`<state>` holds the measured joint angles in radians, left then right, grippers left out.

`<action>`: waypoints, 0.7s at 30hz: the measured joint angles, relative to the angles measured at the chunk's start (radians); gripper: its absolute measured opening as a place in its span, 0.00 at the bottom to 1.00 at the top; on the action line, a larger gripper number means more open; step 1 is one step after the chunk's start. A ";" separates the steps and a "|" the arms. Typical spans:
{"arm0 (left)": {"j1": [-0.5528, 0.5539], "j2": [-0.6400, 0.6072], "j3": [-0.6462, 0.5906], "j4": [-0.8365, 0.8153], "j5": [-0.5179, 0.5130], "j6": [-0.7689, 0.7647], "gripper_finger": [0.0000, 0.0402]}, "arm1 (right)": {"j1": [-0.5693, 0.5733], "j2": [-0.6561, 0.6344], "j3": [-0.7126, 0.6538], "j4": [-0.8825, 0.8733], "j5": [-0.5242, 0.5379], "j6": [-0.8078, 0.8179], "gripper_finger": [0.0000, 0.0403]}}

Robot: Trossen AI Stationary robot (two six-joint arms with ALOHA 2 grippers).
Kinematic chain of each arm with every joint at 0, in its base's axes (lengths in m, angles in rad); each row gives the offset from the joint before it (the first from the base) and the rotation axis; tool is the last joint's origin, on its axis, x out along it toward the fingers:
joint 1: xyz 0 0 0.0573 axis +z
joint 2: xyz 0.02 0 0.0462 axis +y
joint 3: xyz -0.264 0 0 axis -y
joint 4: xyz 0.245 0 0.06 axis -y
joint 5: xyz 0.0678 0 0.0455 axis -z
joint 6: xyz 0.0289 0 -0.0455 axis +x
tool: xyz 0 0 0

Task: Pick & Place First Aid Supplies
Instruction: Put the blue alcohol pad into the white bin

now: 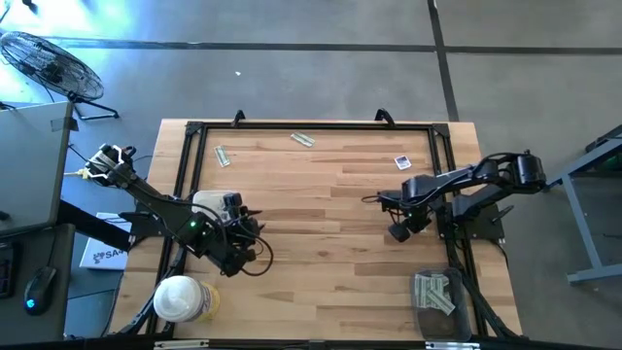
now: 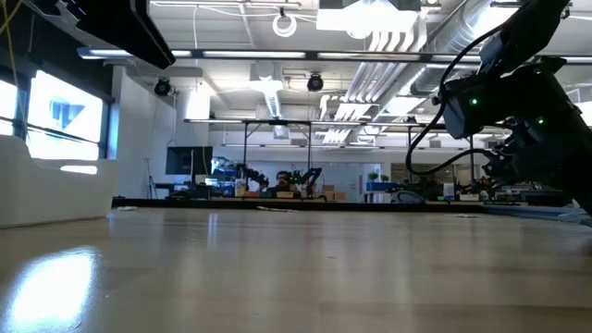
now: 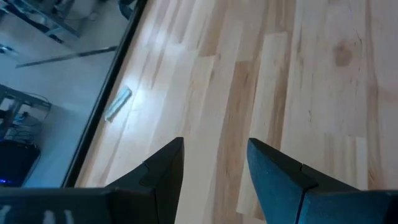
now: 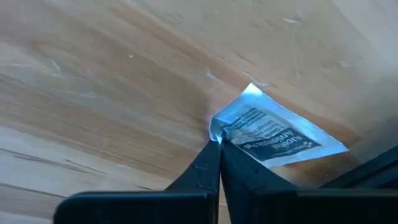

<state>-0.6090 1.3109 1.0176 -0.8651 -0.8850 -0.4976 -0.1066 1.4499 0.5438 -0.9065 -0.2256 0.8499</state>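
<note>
My right end effector point(image 4: 217, 146) is pinched shut on the corner of a square white packet point(image 4: 273, 137) (blue print on it), right at my fingertips on the tabletop point(image 4: 93, 81). My left end effector point(image 3: 214, 162) hangs spread, a grey-green strip point(image 3: 118, 102) well ahead of it.

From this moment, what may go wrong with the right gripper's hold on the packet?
1. The right gripper, shut, pinches only a corner of the square white packet with dark print, so it may slip out or tear on lifting.
2. The packet's corner already looks bent, so it may fold further and hang crooked when placed in the white rectangular tray.
</note>
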 joint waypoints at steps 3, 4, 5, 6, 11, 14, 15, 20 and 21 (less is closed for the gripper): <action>0.000 0.000 0.000 0.006 -0.020 0.001 0.43 | 0.006 0.006 0.039 -0.037 0.015 -0.013 0.01; 0.000 0.000 0.000 0.006 -0.033 0.001 0.43 | 0.012 0.008 0.061 -0.050 0.043 -0.014 0.00; 0.000 0.000 0.000 0.006 -0.045 0.001 0.43 | 0.017 0.008 0.088 -0.052 0.072 -0.015 0.00; 0.000 0.000 0.000 0.006 -0.052 0.000 0.43 | 0.024 0.007 0.116 -0.057 0.082 -0.015 0.00; 0.000 -0.001 -0.065 0.074 -0.003 0.069 0.43 | 0.090 0.005 0.241 0.016 0.136 -0.015 0.00; 0.000 -0.001 -0.105 0.175 0.012 0.144 0.43 | 0.141 0.004 0.289 0.173 0.174 -0.047 0.00; 0.001 -0.001 -0.115 0.218 0.015 0.182 0.43 | 0.159 0.004 0.295 0.245 0.179 -0.072 0.00; 0.001 -0.001 -0.146 0.489 0.137 0.369 0.43 | 0.245 0.004 0.269 0.700 0.185 -0.243 0.00; 0.001 -0.001 -0.153 0.549 0.183 0.404 0.43 | 0.260 0.005 0.258 0.786 0.175 -0.284 0.00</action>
<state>-0.6083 1.3102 0.8644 -0.3157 -0.7025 -0.0935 0.1535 1.4551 0.8022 -0.1207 -0.0502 0.5657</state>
